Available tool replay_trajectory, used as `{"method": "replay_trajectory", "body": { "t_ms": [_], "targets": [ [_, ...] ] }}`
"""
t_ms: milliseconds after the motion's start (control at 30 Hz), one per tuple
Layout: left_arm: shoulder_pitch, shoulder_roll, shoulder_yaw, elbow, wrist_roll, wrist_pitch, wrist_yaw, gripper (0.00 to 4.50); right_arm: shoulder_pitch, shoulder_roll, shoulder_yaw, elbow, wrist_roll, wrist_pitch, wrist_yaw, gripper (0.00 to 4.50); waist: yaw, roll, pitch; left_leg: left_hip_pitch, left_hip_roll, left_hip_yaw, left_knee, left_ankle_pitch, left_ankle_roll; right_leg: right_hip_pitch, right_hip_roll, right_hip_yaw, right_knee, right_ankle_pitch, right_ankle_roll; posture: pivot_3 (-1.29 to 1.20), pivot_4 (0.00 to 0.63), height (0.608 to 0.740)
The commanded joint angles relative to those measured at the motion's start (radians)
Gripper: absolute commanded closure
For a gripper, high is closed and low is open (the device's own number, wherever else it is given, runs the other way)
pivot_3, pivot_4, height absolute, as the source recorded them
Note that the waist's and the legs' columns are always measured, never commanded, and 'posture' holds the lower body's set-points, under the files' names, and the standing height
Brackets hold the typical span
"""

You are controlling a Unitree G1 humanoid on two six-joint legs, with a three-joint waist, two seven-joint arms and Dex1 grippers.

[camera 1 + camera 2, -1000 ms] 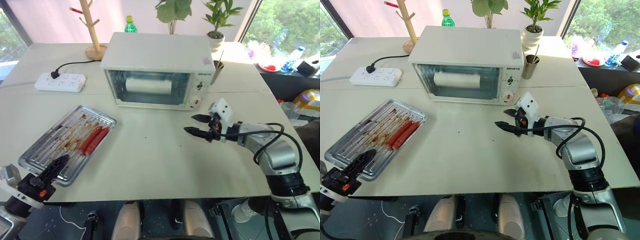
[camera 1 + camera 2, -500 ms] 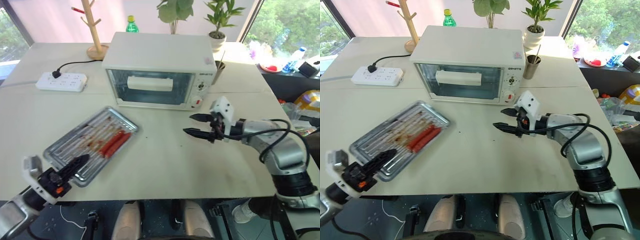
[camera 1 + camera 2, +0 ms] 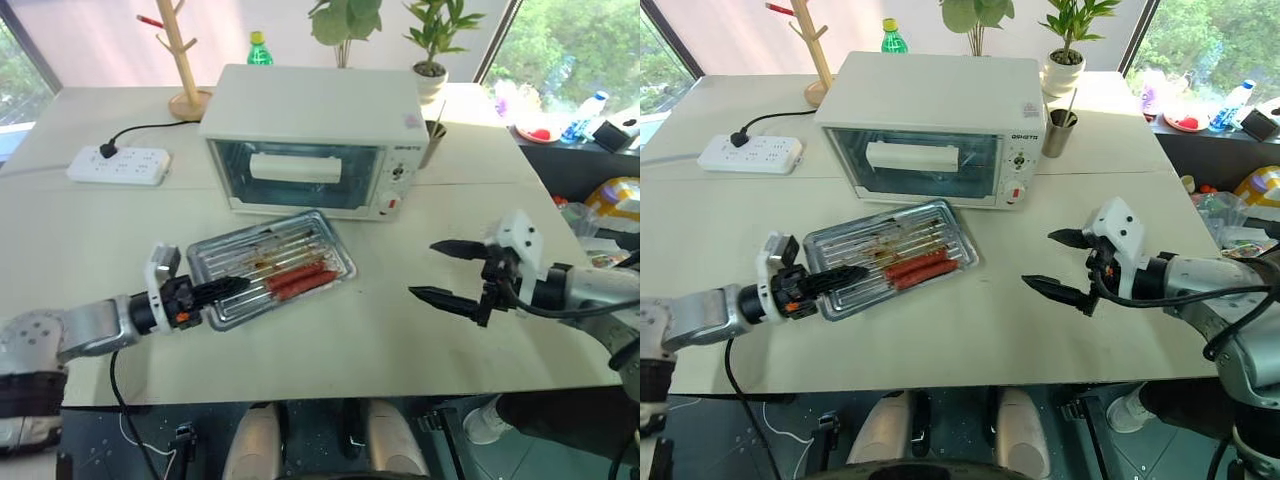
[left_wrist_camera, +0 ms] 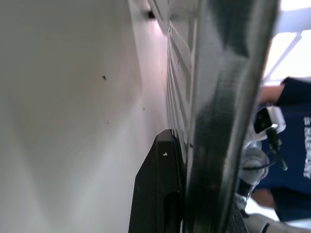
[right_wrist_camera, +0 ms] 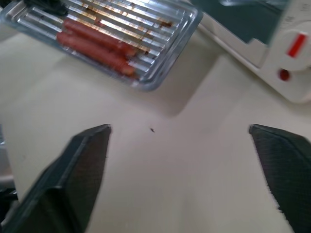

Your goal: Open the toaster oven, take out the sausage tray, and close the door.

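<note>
The white toaster oven (image 3: pixel 312 130) stands at the middle of the table with its glass door (image 3: pixel 300 175) closed. In front of it the silver sausage tray (image 3: pixel 300 245) sits low over the table with two red sausages (image 3: pixel 297 280) on its ribbed base. My left gripper (image 3: pixel 218 289) is shut on the tray's near left rim; the left wrist view shows one finger (image 4: pixel 160 194) against the tray's edge (image 4: pixel 218 121). My right gripper (image 3: pixel 421 268) hangs open to the right of the tray and holds nothing; the right wrist view shows the tray (image 5: pixel 160 29) ahead of it.
A white power strip (image 3: pixel 118 163) with a black cable lies at the back left. A wooden stand (image 3: pixel 185 60), a green bottle (image 3: pixel 260 48), potted plants (image 3: pixel 432 40) and a cup (image 3: pixel 435 140) stand behind and beside the oven. A person in blue (image 4: pixel 296 145) is nearby.
My left gripper has swung the tray from the table's left front corner to the spot in front of the oven. My right gripper has drawn back to the right and opened wider.
</note>
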State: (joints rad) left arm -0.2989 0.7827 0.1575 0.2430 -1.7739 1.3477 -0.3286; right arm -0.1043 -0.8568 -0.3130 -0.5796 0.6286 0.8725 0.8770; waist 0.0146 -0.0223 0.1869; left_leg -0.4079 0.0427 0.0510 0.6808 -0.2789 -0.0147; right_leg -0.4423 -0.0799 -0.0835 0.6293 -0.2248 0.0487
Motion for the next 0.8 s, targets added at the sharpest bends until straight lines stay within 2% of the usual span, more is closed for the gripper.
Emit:
{"method": "replay_trajectory", "body": {
  "t_ms": [33, 200, 333, 500, 600, 700, 800],
  "targets": [
    [-0.109, -0.017, -0.043, 0.069, 0.108, 0.068, -0.114, 4.5, 0.039, -0.007, -0.088, -0.091, 0.041, 0.031, -0.056, 0.04, 0.0, 0.0, 0.0, 0.0, 0.0, 0.0, 0.0, 0.0, 0.0, 0.0, 0.0, 0.0, 0.0, 0.0, 0.0, 0.0, 0.15, 0.717],
    [-0.241, -0.05, -0.104, 0.16, 0.299, 0.129, -0.26, 4.5, 0.132, 0.009, -0.163, -0.167, 0.069, 0.06, -0.121, 0.04, -0.001, -0.001, 0.0, 0.0, -0.001, 0.0, 0.0, 0.0, 0.0, 0.0, 0.0, 0.0, 0.0, 0.0, 0.0, 0.0, 0.15, 0.717],
    [-0.272, -0.061, -0.133, 0.163, 0.41, 0.157, -0.368, 4.5, 0.163, 0.019, -0.186, -0.193, 0.093, 0.068, -0.163, 0.04, -0.003, -0.001, 0.0, 0.0, 0.0, 0.0, 0.0, 0.0, 0.0, 0.0, 0.0, 0.0, 0.0, 0.0, 0.0, 0.0, 0.15, 0.717],
    [-0.28, -0.094, -0.165, 0.155, 0.543, 0.15, -0.44, 4.5, 0.175, 0.021, -0.183, -0.198, 0.109, 0.062, -0.202, 0.04, -0.001, -0.001, 0.0, 0.0, 0.0, -0.001, 0.0, 0.0, 0.0, 0.0, 0.0, 0.0, 0.0, 0.0, 0.0, 0.0, 0.15, 0.717],
    [-0.296, -0.125, -0.16, 0.18, 0.623, 0.127, -0.428, 4.5, 0.173, 0.027, -0.165, -0.199, 0.113, 0.054, -0.223, 0.04, 0.004, 0.0, 0.0, 0.0, -0.001, -0.001, 0.0, 0.0, 0.0, 0.001, -0.001, 0.0, 0.0, 0.0, 0.0, 0.0, 0.15, 0.717],
    [-0.309, -0.126, -0.131, 0.191, 0.665, 0.132, -0.441, 3.65, 0.163, 0.035, -0.139, -0.192, 0.114, 0.043, -0.236, 0.0, 0.002, -0.001, 0.0, 0.0, -0.001, -0.002, 0.001, 0.0, 0.0, 0.001, -0.001, 0.0, 0.0, 0.0, 0.0, 0.0, 0.15, 0.717],
    [-0.304, -0.109, -0.112, 0.183, 0.702, 0.132, -0.459, 2.12, 0.153, 0.042, -0.114, -0.183, 0.111, 0.031, -0.244, 0.0, -0.002, -0.001, 0.0, 0.0, -0.001, -0.003, 0.001, 0.0, 0.0, 0.001, -0.001, 0.0, 0.0, 0.0, 0.001, 0.0, 0.15, 0.717]
  ]
}}
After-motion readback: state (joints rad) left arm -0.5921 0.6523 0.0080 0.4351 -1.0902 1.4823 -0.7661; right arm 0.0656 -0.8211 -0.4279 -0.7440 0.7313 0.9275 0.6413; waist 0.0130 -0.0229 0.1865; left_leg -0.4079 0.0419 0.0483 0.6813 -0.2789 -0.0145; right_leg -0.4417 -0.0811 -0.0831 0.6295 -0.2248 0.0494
